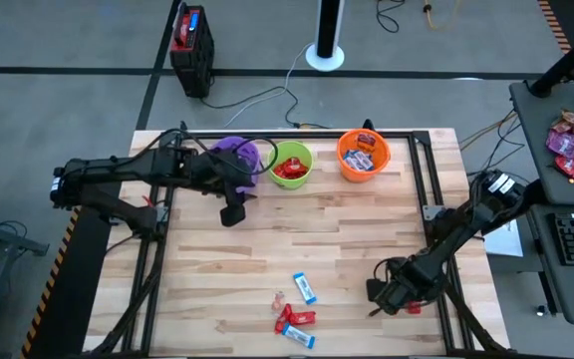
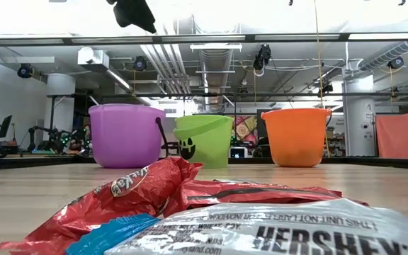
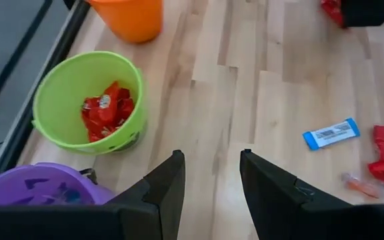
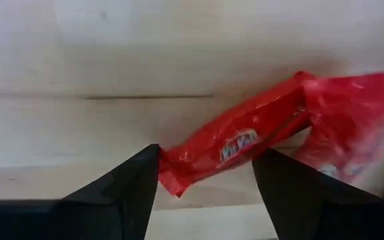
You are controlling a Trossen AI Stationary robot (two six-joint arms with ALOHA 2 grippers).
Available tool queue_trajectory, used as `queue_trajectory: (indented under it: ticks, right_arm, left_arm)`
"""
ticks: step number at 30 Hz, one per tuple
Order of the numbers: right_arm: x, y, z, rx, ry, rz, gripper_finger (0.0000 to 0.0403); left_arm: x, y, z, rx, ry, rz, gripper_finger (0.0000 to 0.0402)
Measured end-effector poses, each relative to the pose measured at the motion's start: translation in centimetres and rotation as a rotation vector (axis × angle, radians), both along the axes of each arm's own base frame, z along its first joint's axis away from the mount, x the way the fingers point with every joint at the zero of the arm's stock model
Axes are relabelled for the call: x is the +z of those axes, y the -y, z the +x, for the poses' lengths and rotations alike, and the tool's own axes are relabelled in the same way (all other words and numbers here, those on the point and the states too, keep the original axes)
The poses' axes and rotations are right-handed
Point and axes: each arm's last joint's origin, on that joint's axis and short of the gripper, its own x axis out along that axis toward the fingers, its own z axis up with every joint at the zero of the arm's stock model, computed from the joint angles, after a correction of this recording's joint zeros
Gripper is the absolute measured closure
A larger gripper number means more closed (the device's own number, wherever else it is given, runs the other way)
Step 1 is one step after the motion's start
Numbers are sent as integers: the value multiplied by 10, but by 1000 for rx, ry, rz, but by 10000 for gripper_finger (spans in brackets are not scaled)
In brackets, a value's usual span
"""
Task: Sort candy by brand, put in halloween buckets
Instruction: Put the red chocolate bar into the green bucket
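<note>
Candy: small cluster left on the counter (image 1: pixel 217 269) near its front edge: a blue-and-white bar (image 1: pixel 305 289), a tiny clear twist (image 1: pixel 278 298), red wrappers (image 1: pixel 295 319) and another blue-and-white bar (image 1: pixel 299 339) just beside them

Buckets stand in a row at the back edge: purple bucket (image 1: pixel 235 152), green bucket (image 1: pixel 292 165) with red pieces inside, orange bucket (image 1: pixel 364 157) with mixed blue-and-white and red pieces

Left pincer (image 1: pixel 233 212) hangs over bare counter just in front of the purple and green buckets, fingers (image 3: pixel 167 183) parted, nothing between them

Right pincer (image 1: pixel 382 292) is low at the counter's front right corner, well apart from the cluster. Right wrist view: fingers (image 4: pixel 135 180) spread wide either side of a red wrapped piece (image 4: pixel 235 147) lying flat on the wood, not clamped on it; a second red wrapper (image 4: pixel 352 120) touches it on one side
</note>
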Motion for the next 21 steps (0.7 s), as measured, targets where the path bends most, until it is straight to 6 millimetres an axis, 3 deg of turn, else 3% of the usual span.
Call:
queue_trajectory:
  ticks: [6,11,15,21]
  right_arm:
    - [-8,-7,22,-21,182,-15,175]
    - [-16,-6,37,39,162,-56,194]
    - [-22,-9,47,113,139,-65,242]
    - [-9,-11,53,161,120,-107,335]
  left_arm:
    - [1,-2,0,47,5,54,272]
    - [3,-3,3,55,39,65,272]
    - [4,-3,4,53,51,67,272]
    - [4,-3,4,53,54,67,272]
